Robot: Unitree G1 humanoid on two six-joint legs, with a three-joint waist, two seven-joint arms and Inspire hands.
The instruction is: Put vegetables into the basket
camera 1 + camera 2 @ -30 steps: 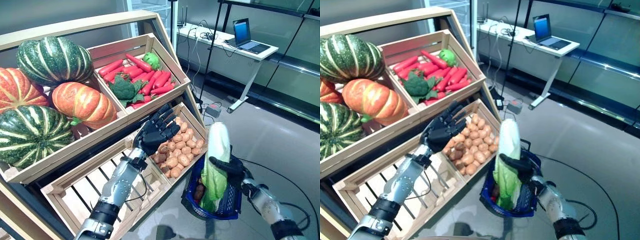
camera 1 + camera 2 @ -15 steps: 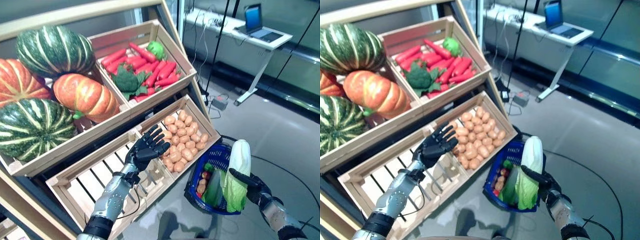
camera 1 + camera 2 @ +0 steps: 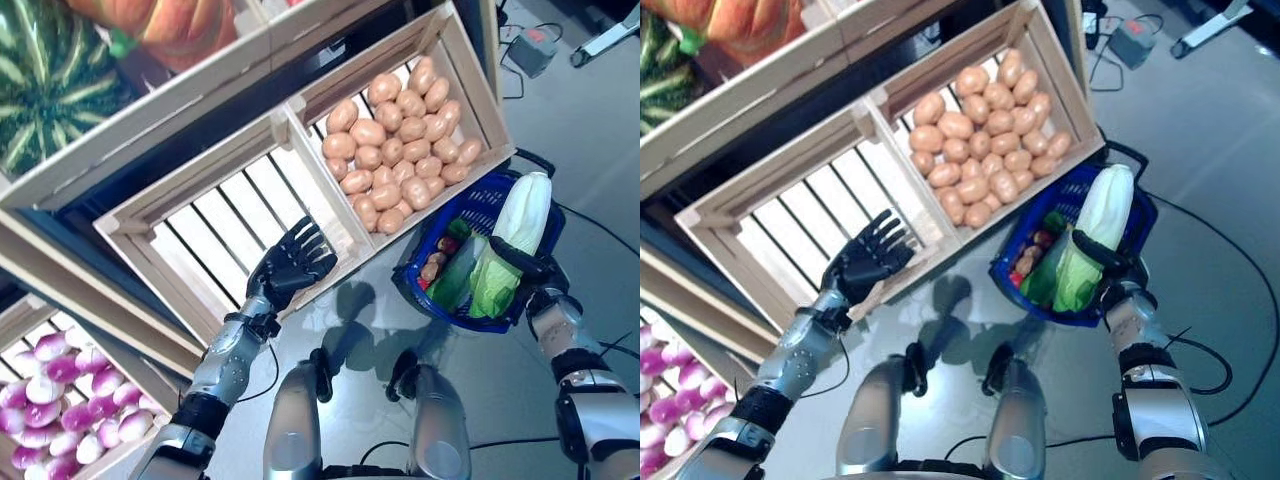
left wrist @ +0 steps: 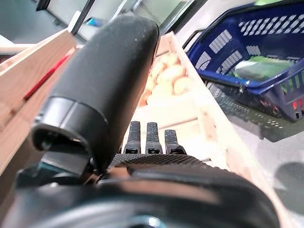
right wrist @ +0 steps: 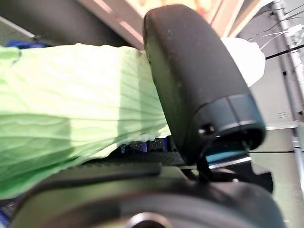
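Observation:
My right hand (image 3: 530, 268) is shut on a long pale green napa cabbage (image 3: 512, 240), held upright at the right rim of the blue basket (image 3: 430, 298) on the floor. In the right wrist view the thumb (image 5: 190, 80) presses across the cabbage's green leaves (image 5: 71, 109). The basket holds a green vegetable (image 3: 458, 272) and small reddish ones (image 3: 436, 262). My left hand (image 3: 290, 265) is open, fingers spread, over the front edge of an empty slatted crate (image 3: 215, 235). The basket also shows in the left wrist view (image 4: 247, 57).
A wooden stand rises at the left and back. A crate of potatoes (image 3: 395, 150) sits just behind the basket. A lower crate of purple-white round vegetables (image 3: 50, 425) is at the bottom left. Grey floor (image 3: 600, 140) lies to the right.
The camera has tilted down, so the whole scene shifted up. My right hand has lowered the cabbage closer to the basket's rim. My left hand has drawn back toward the empty crate's front edge.

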